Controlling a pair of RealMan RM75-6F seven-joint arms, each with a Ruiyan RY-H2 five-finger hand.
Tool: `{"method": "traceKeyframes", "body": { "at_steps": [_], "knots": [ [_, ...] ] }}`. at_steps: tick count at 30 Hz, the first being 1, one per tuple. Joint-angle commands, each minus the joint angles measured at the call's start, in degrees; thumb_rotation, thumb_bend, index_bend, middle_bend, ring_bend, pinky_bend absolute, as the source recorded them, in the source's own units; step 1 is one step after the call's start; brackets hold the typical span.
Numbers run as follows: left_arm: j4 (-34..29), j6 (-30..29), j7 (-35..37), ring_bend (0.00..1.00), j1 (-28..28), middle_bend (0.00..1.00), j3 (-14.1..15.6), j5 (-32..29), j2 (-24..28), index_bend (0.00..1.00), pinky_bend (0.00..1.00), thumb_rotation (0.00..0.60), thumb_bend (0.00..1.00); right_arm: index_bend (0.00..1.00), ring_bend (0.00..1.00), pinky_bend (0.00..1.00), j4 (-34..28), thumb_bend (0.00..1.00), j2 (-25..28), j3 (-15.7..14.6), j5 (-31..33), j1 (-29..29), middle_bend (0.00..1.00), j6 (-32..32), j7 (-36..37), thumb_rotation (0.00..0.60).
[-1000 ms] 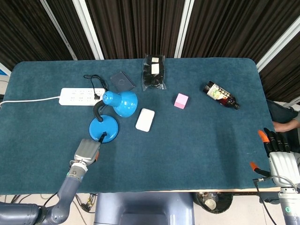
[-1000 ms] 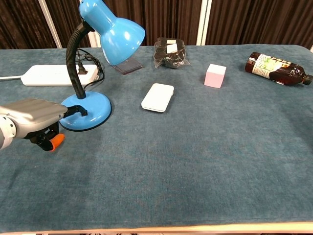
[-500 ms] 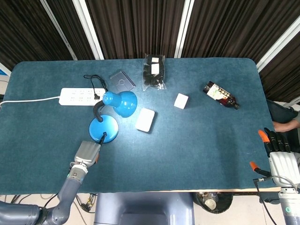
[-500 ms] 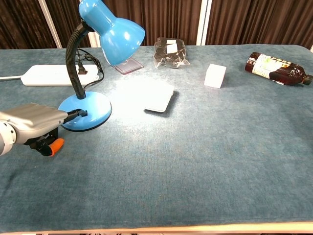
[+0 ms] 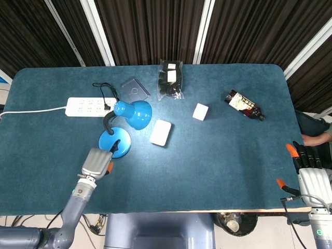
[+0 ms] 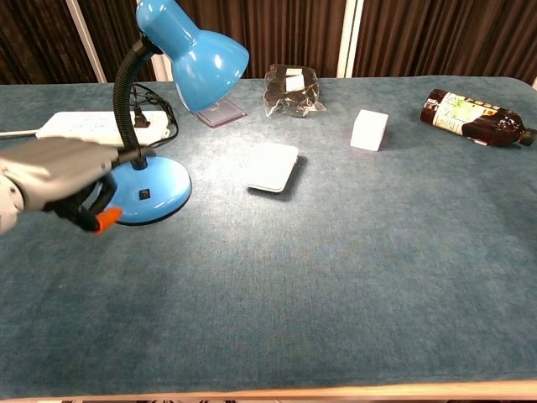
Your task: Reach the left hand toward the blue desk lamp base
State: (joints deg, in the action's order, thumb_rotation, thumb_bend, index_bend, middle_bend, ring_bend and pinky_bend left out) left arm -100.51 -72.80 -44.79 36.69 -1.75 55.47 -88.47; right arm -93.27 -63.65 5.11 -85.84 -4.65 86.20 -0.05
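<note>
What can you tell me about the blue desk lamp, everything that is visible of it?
The blue desk lamp stands upright on the teal table cloth, left of centre. It has a round, glossy blue base bearing a small dark switch, a black flexible neck curving up, and a blue cone shade tilted down toward the white flat case. It looks like painted metal and seems lit. The left hand is at the base's near-left edge; contact is unclear.
</note>
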Motion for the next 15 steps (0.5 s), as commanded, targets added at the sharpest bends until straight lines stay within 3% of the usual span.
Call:
{"method": "traceKeyframes", "body": {
  "at_steps": [1,3,7,11,15],
  "knots": [
    [-2.4,-5.0,4.9,0.13,-2.8,0.05,1.2,9.1,5.7,0.00,0.28,0.600,0.26,0.00,0.00,0.00,0.0,0.25,0.0,0.0,0.0,0.0,0.00,0.0,-0.1,0.600],
    [-3.3,-6.8,6.0,0.03,-4.5,0.00,2.9,12.0,8.5,0.00,0.15,0.600,0.20,0.00,0.00,0.00,0.1,0.25,0.0,-0.1,-0.1,0.0,0.00,0.0,-0.3,0.600],
    [-2.2,-11.5,11.5,0.00,-9.4,0.00,7.2,18.7,13.7,0.00,0.05,0.600,0.02,0.00,0.00,0.00,0.0,0.25,-0.1,-0.1,-0.3,0.0,0.00,0.1,-0.9,0.600],
    [1.9,-16.4,19.3,0.00,-14.6,0.00,10.1,22.8,16.6,0.00,0.03,0.600,0.00,0.00,0.00,0.00,-0.1,0.25,-0.3,-0.2,-0.5,0.0,0.00,0.2,-1.3,0.600],
    [7.1,-19.8,26.0,0.00,-18.5,0.00,10.5,23.9,18.3,0.00,0.01,0.600,0.00,0.00,0.00,0.00,-0.1,0.25,-0.6,-0.2,-0.4,-0.1,0.00,0.1,-2.0,0.600]
  ]
}}
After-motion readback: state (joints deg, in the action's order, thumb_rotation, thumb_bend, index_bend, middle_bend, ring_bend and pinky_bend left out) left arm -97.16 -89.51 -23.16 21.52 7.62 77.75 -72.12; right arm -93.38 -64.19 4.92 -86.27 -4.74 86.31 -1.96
